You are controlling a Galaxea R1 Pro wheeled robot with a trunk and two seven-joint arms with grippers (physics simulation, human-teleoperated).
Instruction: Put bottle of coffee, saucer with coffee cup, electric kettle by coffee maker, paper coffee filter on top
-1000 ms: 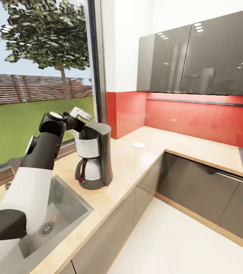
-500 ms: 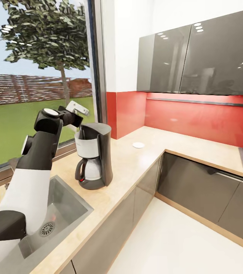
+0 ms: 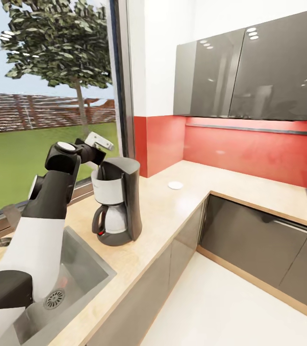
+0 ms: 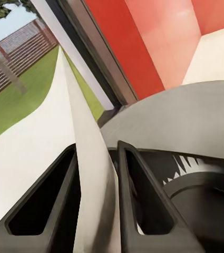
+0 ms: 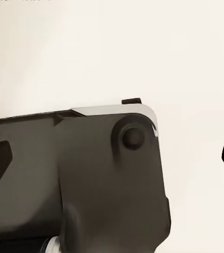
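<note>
A corner kitchen with a red backsplash, glossy grey wall cabinets and a large window onto grass holds the long pale beige wood-look kitchen countertop [image 3: 163,211]. On it, just beside the steel sink [image 3: 83,269], stands the tall dark grey coffee maker [image 3: 116,202] with white filter housing and white carafe. The left gripper [image 4: 98,195] hovers right above the machine's open top, its two dark fingers [image 4: 135,195] clenched on a thin white paper coffee filter [image 4: 88,158] held edge-on. Farther along the worktop, well apart from the machine, lies the small flat round white saucer [image 3: 175,185]. Whether the right gripper is parted or closed cannot be told
</note>
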